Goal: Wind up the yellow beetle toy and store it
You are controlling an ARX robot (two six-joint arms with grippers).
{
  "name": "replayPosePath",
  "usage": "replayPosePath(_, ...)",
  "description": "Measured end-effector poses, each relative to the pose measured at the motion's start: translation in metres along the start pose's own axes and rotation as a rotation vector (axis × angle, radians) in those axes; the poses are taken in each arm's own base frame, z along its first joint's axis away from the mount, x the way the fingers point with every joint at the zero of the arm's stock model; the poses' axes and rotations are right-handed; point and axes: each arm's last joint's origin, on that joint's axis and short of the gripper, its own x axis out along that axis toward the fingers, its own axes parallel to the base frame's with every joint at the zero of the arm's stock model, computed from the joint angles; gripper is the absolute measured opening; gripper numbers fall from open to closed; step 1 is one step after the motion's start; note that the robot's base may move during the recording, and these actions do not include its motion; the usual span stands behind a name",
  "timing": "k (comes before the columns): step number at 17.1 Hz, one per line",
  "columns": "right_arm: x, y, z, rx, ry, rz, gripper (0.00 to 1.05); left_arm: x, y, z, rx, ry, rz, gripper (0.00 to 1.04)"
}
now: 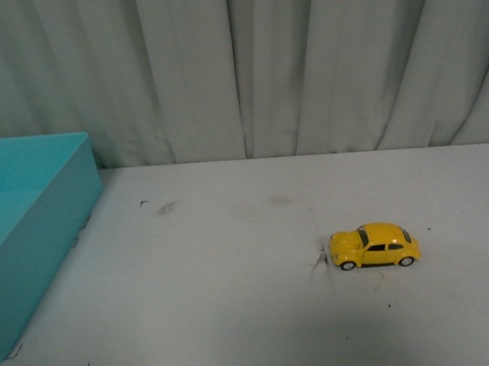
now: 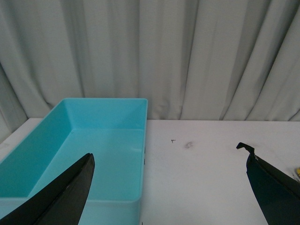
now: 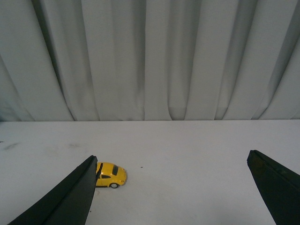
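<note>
The right end effector point(image 3: 171, 154) hides part of the yellow beetle toy point(image 3: 112, 174); teal bin point(image 1: 36, 252) cropped at left.

The front view looks down over the surface point(image 1: 239, 320); wrist views look low between their fingers point(image 2: 61, 197) at the curtain point(image 2: 187, 56). Front and right share the yellow beetle toy point(image 1: 374, 246).

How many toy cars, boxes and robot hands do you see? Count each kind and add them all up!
Toy cars: 1, the yellow beetle toy
Boxes: 1, the blue box
Robot hands: 2, the left hand and the right hand
Total: 4
</note>
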Motion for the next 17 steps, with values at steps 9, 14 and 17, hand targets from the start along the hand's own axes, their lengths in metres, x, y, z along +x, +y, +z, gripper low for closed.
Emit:
replayPosePath(9,0.0000,0.0000,-0.0002,0.000,0.002,0.000,0.98,0.0000,0.0000,-0.0003,0.000,0.003,0.000,0.98)
replayPosePath(14,0.0000,0.0000,-0.0002,0.000,0.002,0.000,0.98,0.0000,0.0000,-0.0003,0.000,0.003,0.000,0.98)
replayPosePath(17,0.0000,0.0000,-0.0002,0.000,0.002,0.000,0.98,0.0000,0.0000,-0.0003,0.000,0.003,0.000,0.98)
